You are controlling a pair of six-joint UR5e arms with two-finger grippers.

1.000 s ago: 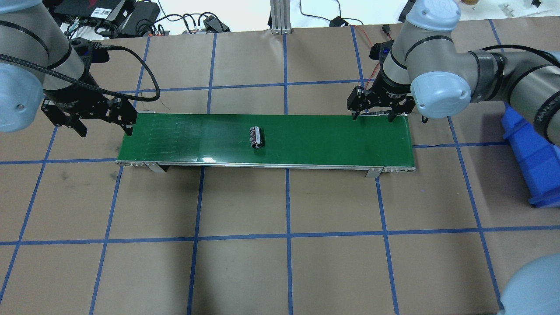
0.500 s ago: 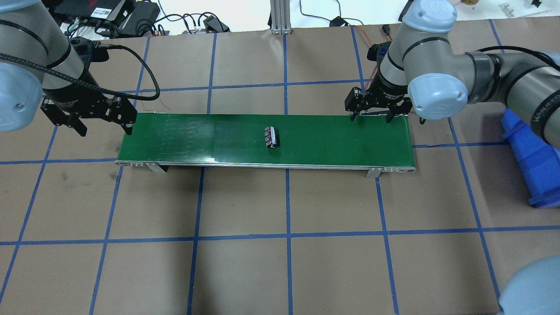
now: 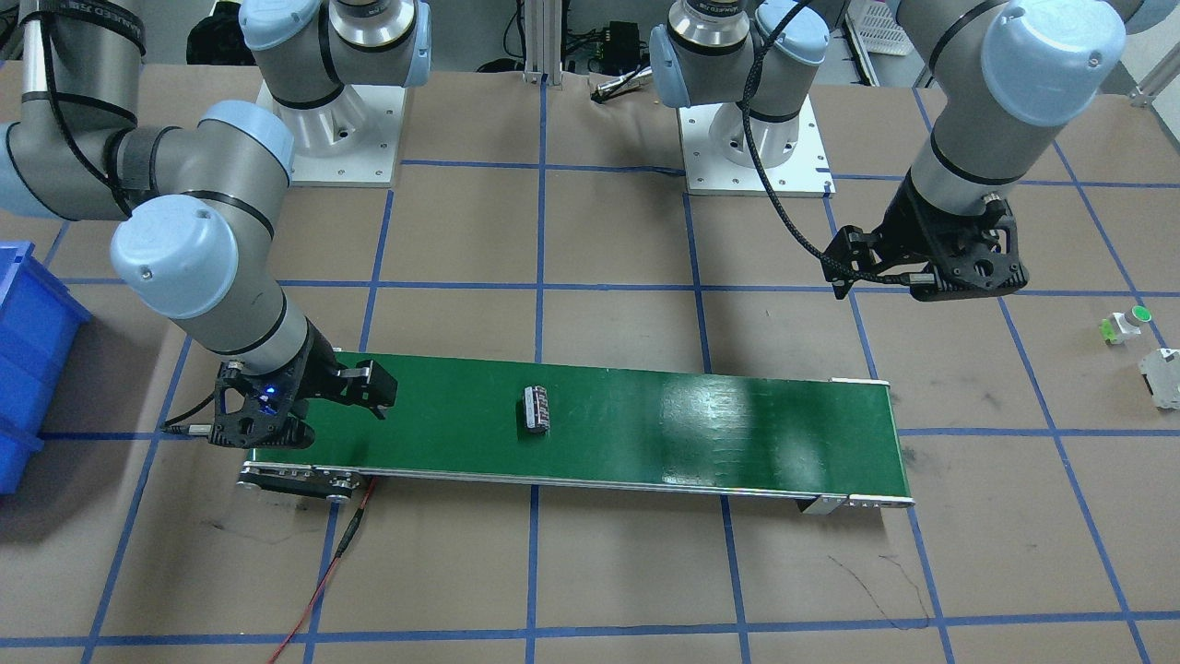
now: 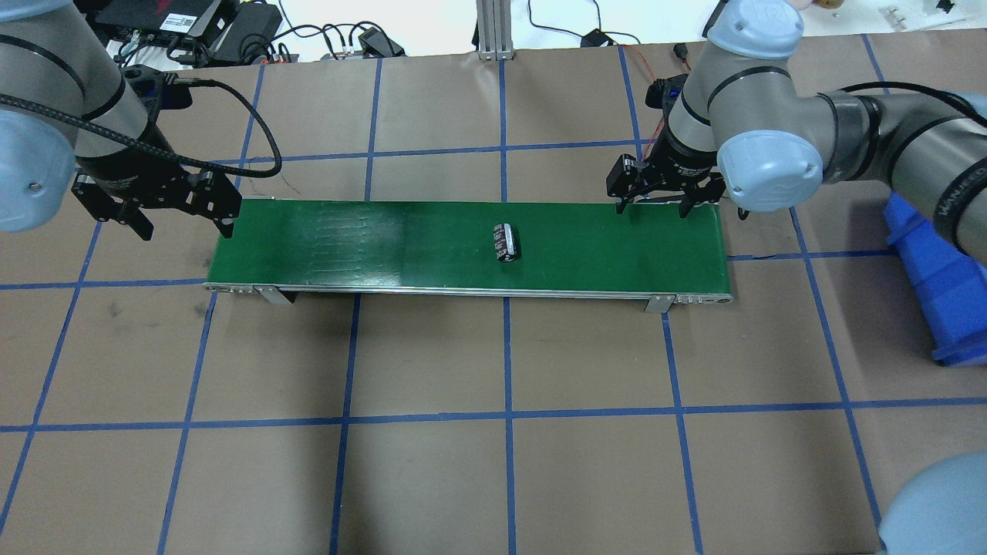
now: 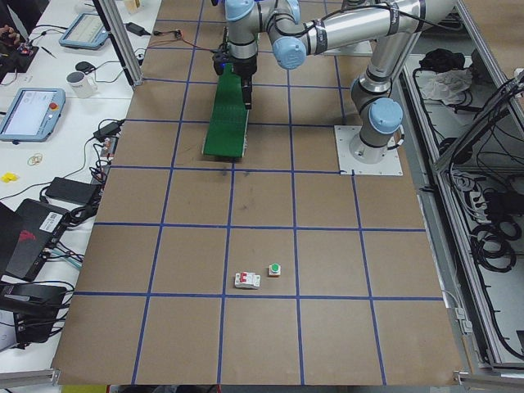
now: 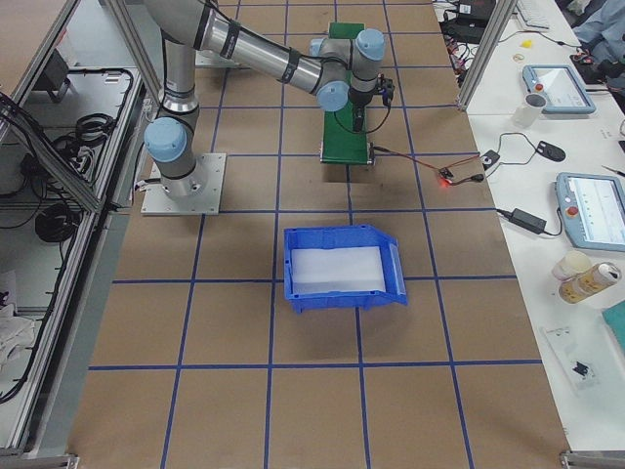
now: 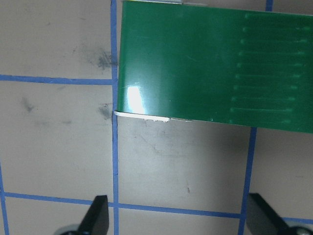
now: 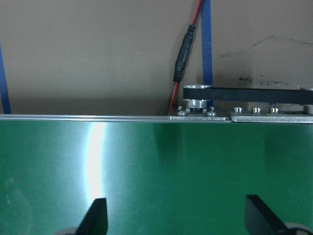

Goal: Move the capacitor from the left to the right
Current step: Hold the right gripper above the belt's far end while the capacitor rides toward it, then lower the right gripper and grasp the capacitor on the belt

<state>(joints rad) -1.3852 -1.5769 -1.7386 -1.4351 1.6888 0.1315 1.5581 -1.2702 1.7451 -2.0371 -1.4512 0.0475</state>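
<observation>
The capacitor [image 4: 506, 241], a stubby dark cylinder with a silvery end, lies on its side on the green conveyor belt [image 4: 347, 239], just right of the belt's middle. In the front-facing view the capacitor [image 3: 536, 408] lies on the belt [image 3: 737, 433]. My left gripper [image 4: 185, 223] is open and empty beside the belt's left end; its wrist view [image 7: 178, 220] shows that end only. My right gripper [image 4: 651, 204] is open and empty over the back edge near the belt's right end, well to the right of the capacitor. The capacitor shows in neither wrist view.
A blue bin [image 4: 941, 285] stands on the table right of the belt. A white part with a green cap [image 3: 1126, 323] and a white-grey blocky part [image 3: 1162, 378] lie far out on my left. A red cable [image 3: 323, 572] runs from the belt's right end.
The capacitor has travelled to the right along the belt, past its middle. My right gripper has shifted slightly left. My left gripper has not moved.
</observation>
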